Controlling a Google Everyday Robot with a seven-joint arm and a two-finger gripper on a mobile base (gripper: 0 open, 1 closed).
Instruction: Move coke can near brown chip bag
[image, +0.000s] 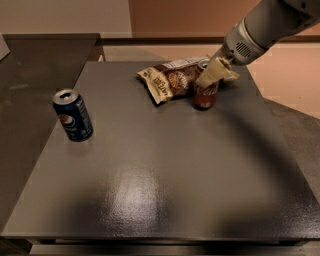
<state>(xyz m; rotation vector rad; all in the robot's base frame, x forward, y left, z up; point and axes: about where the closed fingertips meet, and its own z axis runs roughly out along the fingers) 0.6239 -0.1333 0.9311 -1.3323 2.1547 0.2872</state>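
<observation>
Camera view: upper right of the frame, the claw (216, 75) covers the top of the coke can (205, 96); whether it pinches, I cannot tell. The can stands on the bench (175, 180) just beside the brown chip bag (169, 80). A Pepsi can (73, 115) stands well apart at left.

Dark grey matte flat-topped bench (165, 165) fills most of the view, with a soft pale glare patch on its near centre. A second dark grey counter surface (35, 70) adjoins at the left of view and runs to the back. Back wall: cream painted section (65, 17), with a tan-brown panel (180, 17) beside it. Peach-coloured floor (290, 85) at far right, and a grey speckled floor area (300, 135) nearer. Hand (215, 76) sits over the bench's far right part.
</observation>
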